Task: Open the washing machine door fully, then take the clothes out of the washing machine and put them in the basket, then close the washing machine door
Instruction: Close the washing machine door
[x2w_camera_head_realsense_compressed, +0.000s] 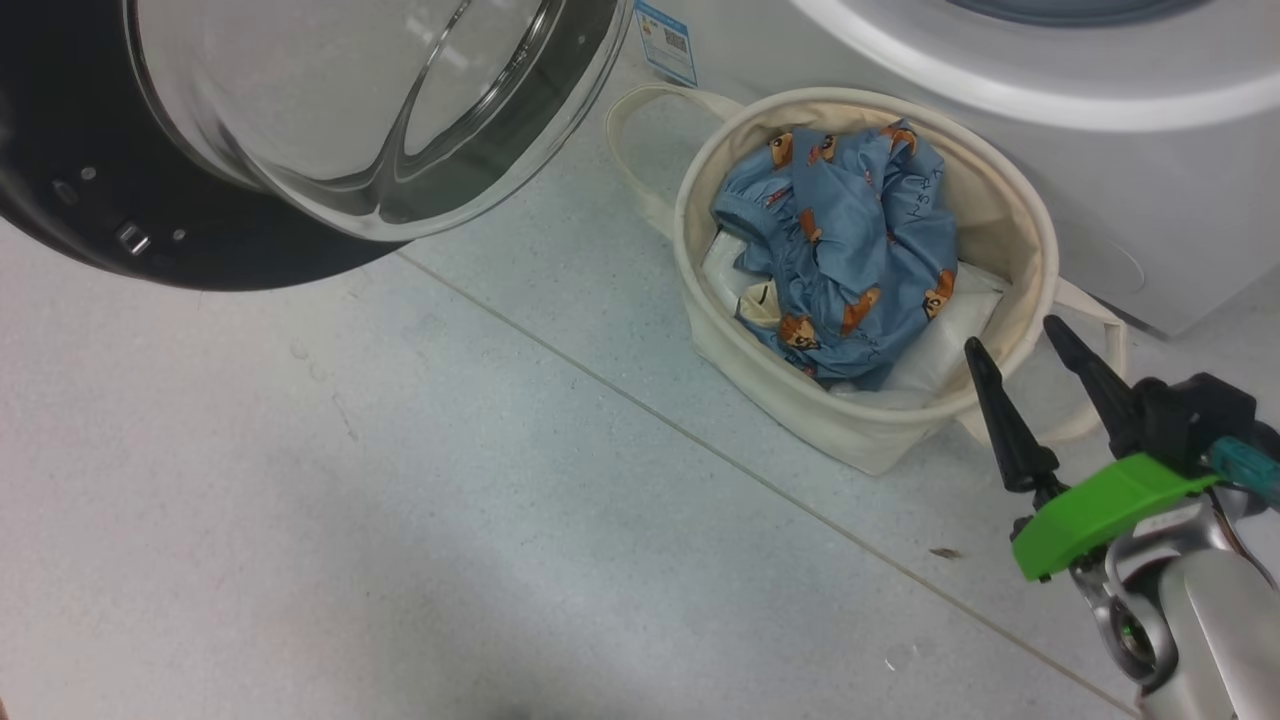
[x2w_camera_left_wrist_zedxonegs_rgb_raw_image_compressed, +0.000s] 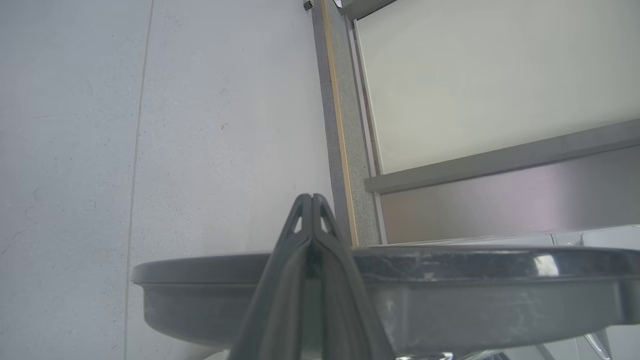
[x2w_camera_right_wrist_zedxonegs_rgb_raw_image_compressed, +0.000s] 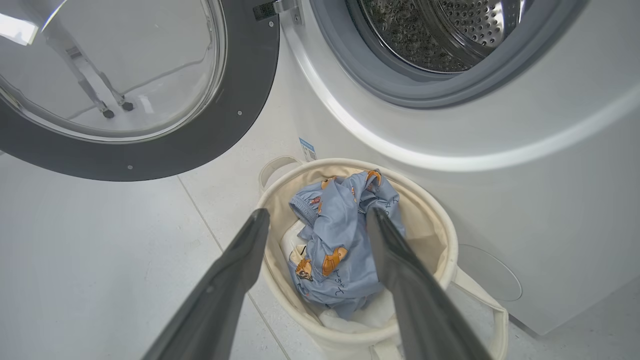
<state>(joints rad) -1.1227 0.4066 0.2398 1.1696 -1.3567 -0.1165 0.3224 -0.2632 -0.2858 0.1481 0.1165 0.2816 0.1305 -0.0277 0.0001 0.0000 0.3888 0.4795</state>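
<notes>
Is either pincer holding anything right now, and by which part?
Nothing is held. The right pincer is open near the basket, the clothes lying loose inside; the left pincer is shut on nothing.

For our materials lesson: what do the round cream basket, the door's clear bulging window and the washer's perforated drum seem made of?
Round cream basket: probably canvas cloth, matt; its wall sags and creases. Clear bulging door window: likely glass, glossy; see-through with sharp reflections. Perforated drum: apparently steel, shiny; it glints grey.
</notes>
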